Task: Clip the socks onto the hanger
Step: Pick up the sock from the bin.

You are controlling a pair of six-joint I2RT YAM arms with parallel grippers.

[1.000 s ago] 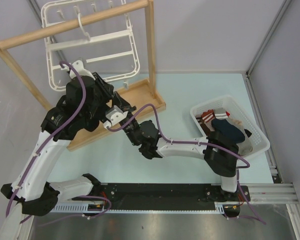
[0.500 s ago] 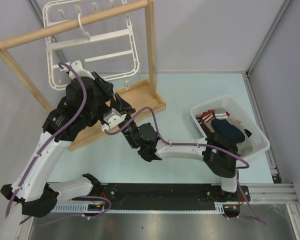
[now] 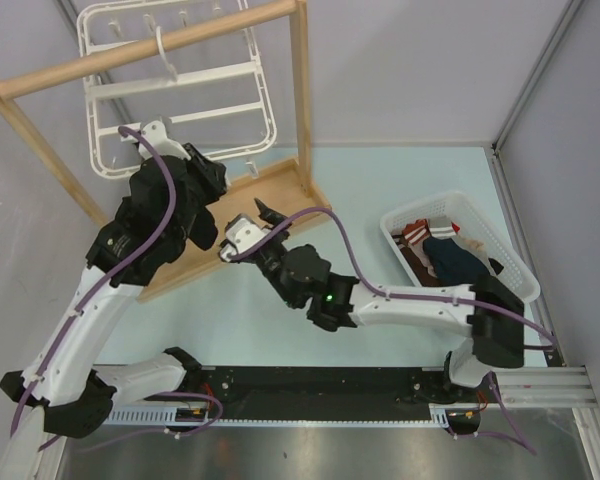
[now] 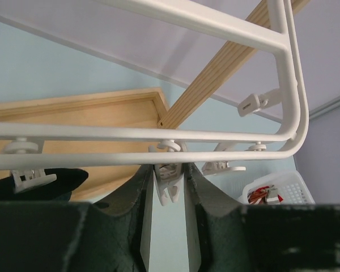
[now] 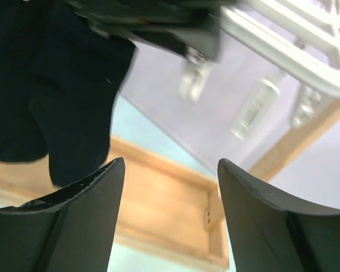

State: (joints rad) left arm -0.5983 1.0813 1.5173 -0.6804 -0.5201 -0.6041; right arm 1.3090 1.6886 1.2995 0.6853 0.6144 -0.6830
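The white hanger (image 3: 180, 85) hangs from the wooden stand. In the left wrist view my left gripper (image 4: 170, 177) is shut on one of its small white clips (image 4: 171, 184), a finger pressed against each side, just under the lower bar (image 4: 130, 134). To the left, a black sock (image 4: 45, 182) hangs from a neighbouring clip (image 4: 24, 173). My right gripper (image 5: 171, 170) is open and holds nothing. It sits below and beside that hanging sock (image 5: 73, 102), apart from it. From above, the right gripper (image 3: 265, 212) lies right of the left gripper (image 3: 212, 183). A dark navy sock (image 3: 455, 262) lies in the basket.
The wooden stand's base tray (image 3: 275, 190) and upright post (image 3: 302, 100) are right behind both grippers. A white basket (image 3: 500, 238) with reddish-brown and white garments stands at the right. Grey walls close in the back and sides.
My right gripper has opened, let go of the black sock and drawn back a little to the right. The left gripper has closed further on the clip. The hanger shifted slightly.
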